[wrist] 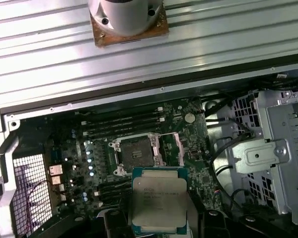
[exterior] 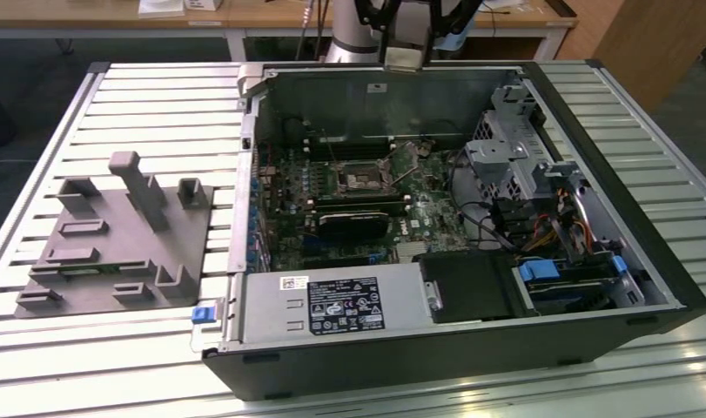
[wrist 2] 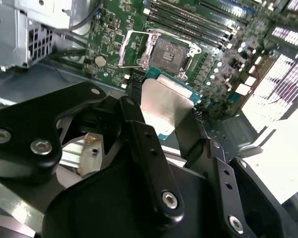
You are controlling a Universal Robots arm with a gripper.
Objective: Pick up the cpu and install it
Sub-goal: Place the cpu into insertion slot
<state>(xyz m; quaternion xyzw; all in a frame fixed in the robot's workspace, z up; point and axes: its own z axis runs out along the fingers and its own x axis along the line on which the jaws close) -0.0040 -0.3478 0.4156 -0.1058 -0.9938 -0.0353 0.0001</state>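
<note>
Although the black fingers (wrist 2: 139, 139) cover two of its edges in the second wrist view, you can see your pincer (wrist 2: 159, 116) still wide open around the cpu (wrist 2: 166, 104), clamping the chip by opposite sides with its silver top showing. In the first wrist view the cpu (wrist: 159, 201) hangs above the motherboard (wrist: 89, 153), near the socket (wrist: 138, 151) whose metal frame stands open. Its near edge and the fingers at its sides are just inside the picture's border.
</note>
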